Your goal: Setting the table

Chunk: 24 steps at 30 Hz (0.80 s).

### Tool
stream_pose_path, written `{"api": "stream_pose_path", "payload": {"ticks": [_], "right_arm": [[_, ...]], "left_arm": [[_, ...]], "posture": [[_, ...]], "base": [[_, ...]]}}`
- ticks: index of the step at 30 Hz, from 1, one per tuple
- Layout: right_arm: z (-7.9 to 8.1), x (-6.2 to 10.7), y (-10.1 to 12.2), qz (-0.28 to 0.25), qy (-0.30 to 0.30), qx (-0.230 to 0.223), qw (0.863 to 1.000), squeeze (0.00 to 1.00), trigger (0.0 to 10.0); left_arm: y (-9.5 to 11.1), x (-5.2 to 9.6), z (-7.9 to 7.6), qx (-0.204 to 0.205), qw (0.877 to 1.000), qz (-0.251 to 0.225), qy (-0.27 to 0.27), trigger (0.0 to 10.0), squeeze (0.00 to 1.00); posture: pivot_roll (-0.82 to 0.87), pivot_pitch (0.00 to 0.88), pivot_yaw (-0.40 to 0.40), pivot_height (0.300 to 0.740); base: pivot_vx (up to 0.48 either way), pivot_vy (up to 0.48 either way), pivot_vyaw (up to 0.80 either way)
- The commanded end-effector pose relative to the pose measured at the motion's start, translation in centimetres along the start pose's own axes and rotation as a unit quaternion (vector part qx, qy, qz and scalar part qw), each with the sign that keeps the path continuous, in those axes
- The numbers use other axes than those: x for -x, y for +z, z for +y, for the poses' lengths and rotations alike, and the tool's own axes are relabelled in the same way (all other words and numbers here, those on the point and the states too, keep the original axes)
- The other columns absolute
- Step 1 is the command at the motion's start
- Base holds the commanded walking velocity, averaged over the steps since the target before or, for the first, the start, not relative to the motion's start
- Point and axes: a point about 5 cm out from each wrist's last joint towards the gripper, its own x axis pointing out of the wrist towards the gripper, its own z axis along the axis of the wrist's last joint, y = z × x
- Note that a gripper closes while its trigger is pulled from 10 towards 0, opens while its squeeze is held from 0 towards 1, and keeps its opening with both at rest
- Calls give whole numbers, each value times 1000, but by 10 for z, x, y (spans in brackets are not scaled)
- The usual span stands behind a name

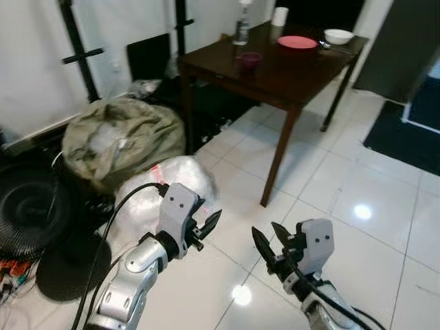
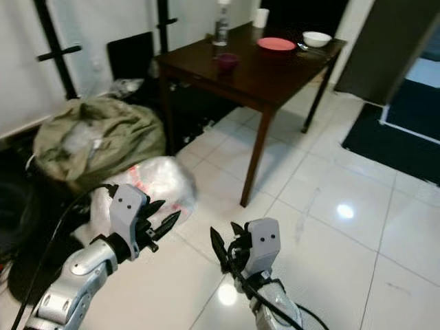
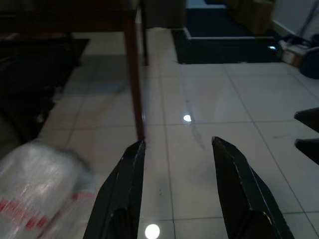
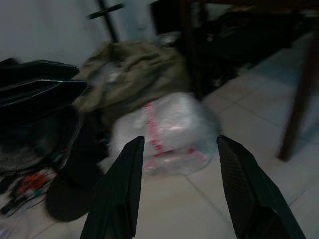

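Looking down through my head camera, I held my left gripper (image 1: pixel 210 227) and right gripper (image 1: pixel 269 246) spread and empty at the frame's bottom, probably ready to carry. The table (image 1: pixel 289 75) stood upper centre, its long axis running toward upper right, bearing a pink plate (image 1: pixel 297 42), white bowl (image 1: pixel 338 36), dark cup (image 1: pixel 249 60) and bottle (image 1: pixel 241 27). Along my left wrist, a table leg (image 3: pixel 133 74) rose ahead. Along my right wrist, a plastic-wrapped bundle (image 4: pixel 169 132) lay central.

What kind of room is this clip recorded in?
Probably a home dining area doubling as storage: a dark wooden table carries a pink plate, a white bowl and a bottle, on a white tiled floor, with an olive bag heaped beside it.
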Motion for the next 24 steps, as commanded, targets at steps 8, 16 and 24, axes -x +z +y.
{"api": "stream_pose_path", "payload": {"ticks": [8, 16, 24], "right_arm": [[-6, 4, -3, 7, -11, 0, 1000, 0, 10000], [-7, 5, -3, 7, -15, 0, 1000, 0, 10000], [-7, 6, -3, 7, -18, -1, 1000, 0, 10000]], "left_arm": [[-2, -3, -8, 1, 1000, 0, -16, 10000, 0], [-1, -5, -10, 1, 1000, -3, -22, 10000, 0], [-1, -7, -12, 2, 1000, -5, -27, 10000, 0]], "posture": [[-44, 108, 92, 740], [-49, 111, 100, 740], [-50, 112, 103, 740]], "base": [[480, 0, -728], [480, 0, -725], [480, 0, -725]]}}
